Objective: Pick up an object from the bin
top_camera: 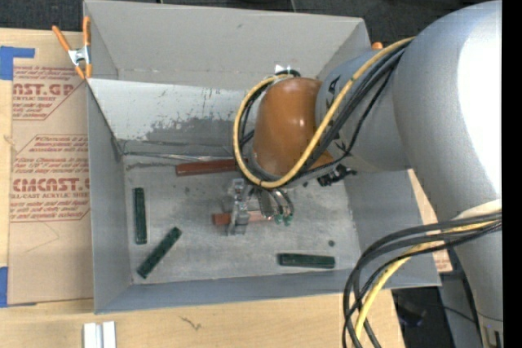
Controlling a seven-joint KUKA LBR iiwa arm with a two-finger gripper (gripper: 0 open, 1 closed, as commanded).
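Note:
My gripper [238, 218] reaches down to the bin floor near its middle, under the orange wrist cover. Its metal fingertips stand at a small reddish-brown block [222, 218] that lies on the floor there. The block shows to the left of the fingertips, and part of it is hidden by them. Whether it sits between the fingers I cannot make out. A longer reddish-brown bar [204, 168] lies behind the gripper, along the foot of the back wall.
Three dark green bars lie on the floor: one upright [139, 215] at the left, one slanted [158, 252] in the front left corner, one flat [306, 261] at the front right. The arm and its cables cover the bin's right side.

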